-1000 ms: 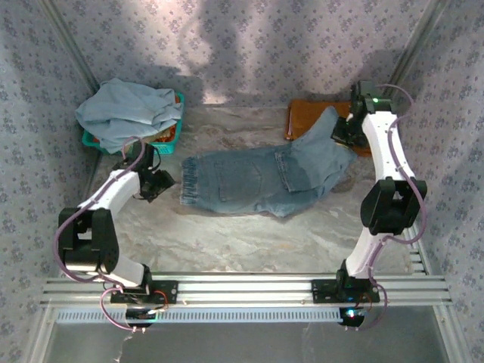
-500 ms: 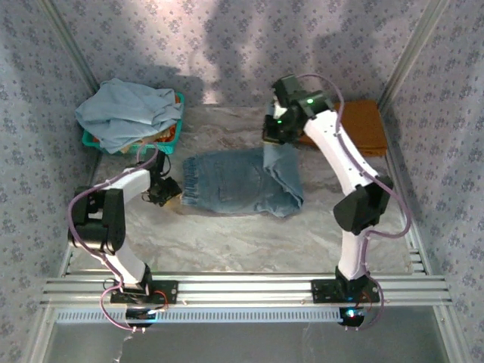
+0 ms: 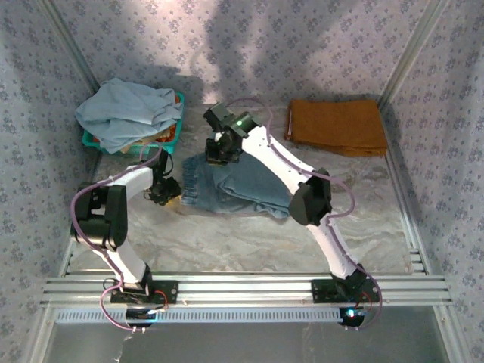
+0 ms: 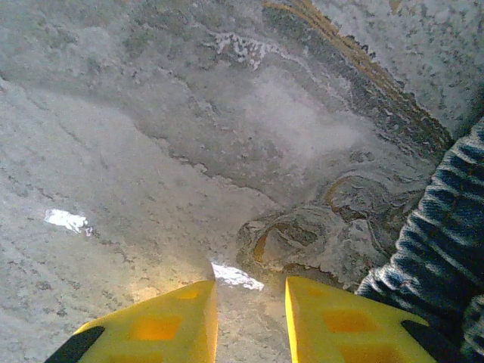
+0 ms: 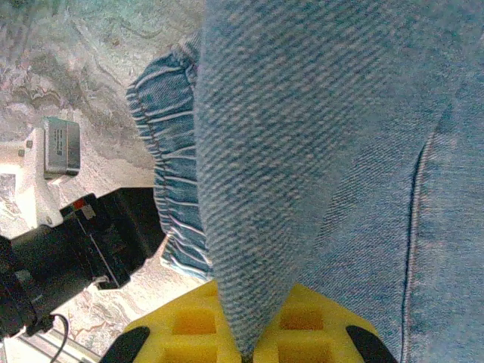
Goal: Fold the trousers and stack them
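Observation:
The trousers are faded blue denim, lying doubled over in the middle of the table. My right gripper hangs over their left end and is shut on a fold of the denim, which rises in a wedge from between the yellow fingers. My left gripper sits low on the table just left of the gathered denim edge. Its jaws stand a little apart with bare table between them, and they hold nothing.
A teal basket at the back left holds a paler grey-blue cloth heap. A folded rust-orange cloth lies at the back right. Patterned walls close three sides, and a metal rail runs along the near edge.
The right gripper has carried the denim end from the back right across to the left, folding the trousers over. The left gripper moved up to the trousers' left edge and its jaws narrowed.

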Motion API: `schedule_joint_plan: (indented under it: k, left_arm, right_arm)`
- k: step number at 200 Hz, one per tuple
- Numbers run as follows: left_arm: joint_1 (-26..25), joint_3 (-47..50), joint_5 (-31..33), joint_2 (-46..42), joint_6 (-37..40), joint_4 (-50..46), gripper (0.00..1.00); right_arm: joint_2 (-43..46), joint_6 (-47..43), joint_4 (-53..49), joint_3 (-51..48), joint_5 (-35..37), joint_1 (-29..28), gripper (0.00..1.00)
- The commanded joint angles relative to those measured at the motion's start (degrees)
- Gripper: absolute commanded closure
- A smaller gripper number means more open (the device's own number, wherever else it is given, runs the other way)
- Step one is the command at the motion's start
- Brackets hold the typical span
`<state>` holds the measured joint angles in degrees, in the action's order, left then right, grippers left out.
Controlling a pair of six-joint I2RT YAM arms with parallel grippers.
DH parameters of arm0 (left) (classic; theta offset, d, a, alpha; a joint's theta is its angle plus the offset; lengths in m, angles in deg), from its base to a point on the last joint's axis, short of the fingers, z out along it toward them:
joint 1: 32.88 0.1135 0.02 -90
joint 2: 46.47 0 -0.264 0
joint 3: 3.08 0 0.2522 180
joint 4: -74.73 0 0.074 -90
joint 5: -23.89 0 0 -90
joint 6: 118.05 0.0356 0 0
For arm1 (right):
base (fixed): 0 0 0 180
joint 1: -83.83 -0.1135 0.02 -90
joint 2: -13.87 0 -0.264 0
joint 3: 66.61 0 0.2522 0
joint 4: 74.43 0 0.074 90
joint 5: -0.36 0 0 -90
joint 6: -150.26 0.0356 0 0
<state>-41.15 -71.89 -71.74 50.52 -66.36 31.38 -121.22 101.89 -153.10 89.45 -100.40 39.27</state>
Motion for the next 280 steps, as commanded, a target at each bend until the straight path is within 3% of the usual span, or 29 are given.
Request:
schedule_joint_plan:
  k: [1, 71, 83, 100, 120, 145, 167, 198, 236, 268, 280]
  left_arm:
    - [-2.4, 0.1, -8.2, 3.9, 0.9, 6.4, 0.7]
    - [-3.9, -0.8, -9.6, 6.2, 1.0, 7.5, 0.73]
    - [-4.2, -0.8, -9.7, 6.5, 0.8, 7.8, 0.74]
    - [-4.3, -0.8, -9.8, 6.6, 0.5, 8.0, 0.75]
    - [-4.3, -0.7, -9.5, 6.3, 0.3, 8.0, 0.75]
    - [-3.8, -0.1, -8.6, 5.1, 0.1, 7.1, 0.75]
    - [-2.6, 1.3, -6.7, 2.7, -0.8, 6.1, 0.73]
    - [1.2, 4.9, -4.2, -3.2, -3.1, 3.9, 0.71]
    - [3.1, 3.6, -0.8, -13.2, -1.7, -5.1, 0.59]
    - [-0.1, -5.8, 3.0, -18.2, 0.5, -14.5, 0.51]
    - [-3.4, -10.4, 4.8, -17.7, 1.2, -16.9, 0.51]
  right_arm:
    - [-2.8, 2.3, 1.8, 4.4, -2.4, -1.7, 1.0]
    - [-7.7, 4.5, 7.2, 4.9, -7.0, -5.3, 1.0]
    - [-8.2, 5.4, 8.1, 4.8, -7.7, -5.4, 0.91]
    - [-9.0, 6.1, 9.6, 5.1, -10.7, -5.6, 0.9]
    - [-8.9, 6.5, 10.1, 5.1, -12.2, -6.2, 0.82]
    - [-7.0, 4.9, 8.5, 4.4, -13.9, -6.8, 0.55]
    - [-2.1, 4.3, 11.9, -2.0, -16.0, -6.5, 0.52]
    - [4.5, 2.7, 12.3, -9.5, -15.9, -4.1, 0.54]
    - [17.2, 0.6, 16.4, -24.3, -12.2, 1.9, 0.56]
    - [24.6, -4.1, 15.2, -35.7, -7.2, 8.8, 0.73]
    - [26.5, -5.1, 15.3, -39.7, -6.4, 10.9, 0.87]
